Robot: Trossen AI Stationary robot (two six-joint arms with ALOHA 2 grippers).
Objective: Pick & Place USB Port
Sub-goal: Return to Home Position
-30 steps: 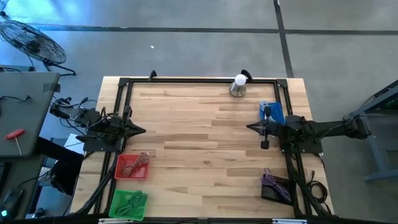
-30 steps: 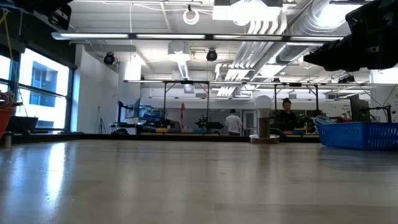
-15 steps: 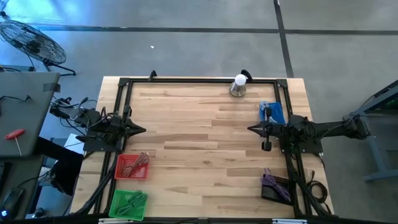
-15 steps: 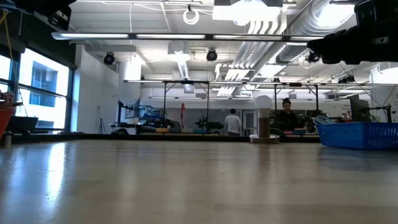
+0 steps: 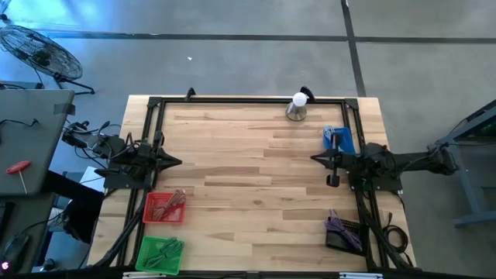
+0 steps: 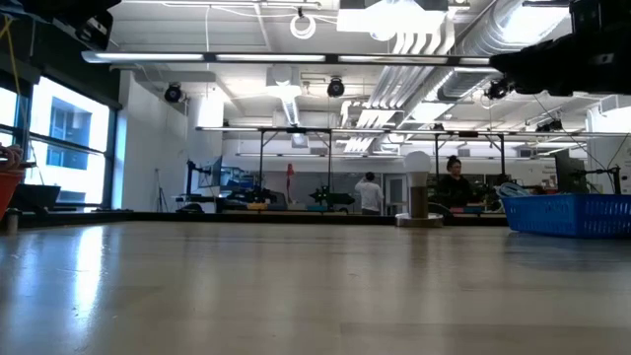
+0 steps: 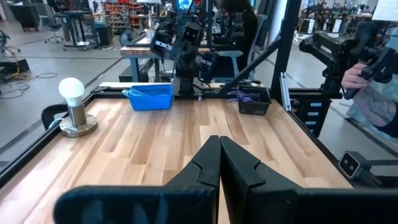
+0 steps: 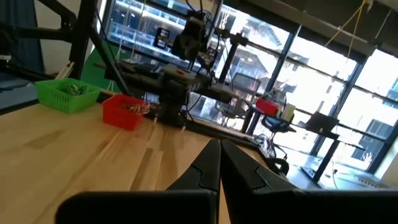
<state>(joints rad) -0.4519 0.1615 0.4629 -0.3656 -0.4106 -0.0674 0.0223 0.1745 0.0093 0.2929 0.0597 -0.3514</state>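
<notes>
No USB port shows as a thing of its own. Along the table's left side, near the front, stand a red basket (image 5: pixel 165 207) and a green basket (image 5: pixel 160 253), both holding tangled cables. At the right side are a blue basket (image 5: pixel 339 139) and a black basket (image 5: pixel 343 231) with purple cables. My left gripper (image 5: pixel 178 162) is shut and hovers at the left edge, pointing inward. My right gripper (image 5: pixel 313 160) is shut and hovers near the right edge beside the blue basket, holding nothing.
A white bulb on a round stand (image 5: pixel 297 107) sits at the far edge. A black frame (image 5: pixel 232 100) runs around the table's rim. The bare wood in the middle (image 5: pixel 248 170) lies between the arms. People stand in the room behind (image 6: pixel 454 182).
My right gripper has drawn back a little toward the table's right edge and risen, staying shut. The left arm and the baskets have kept still.
</notes>
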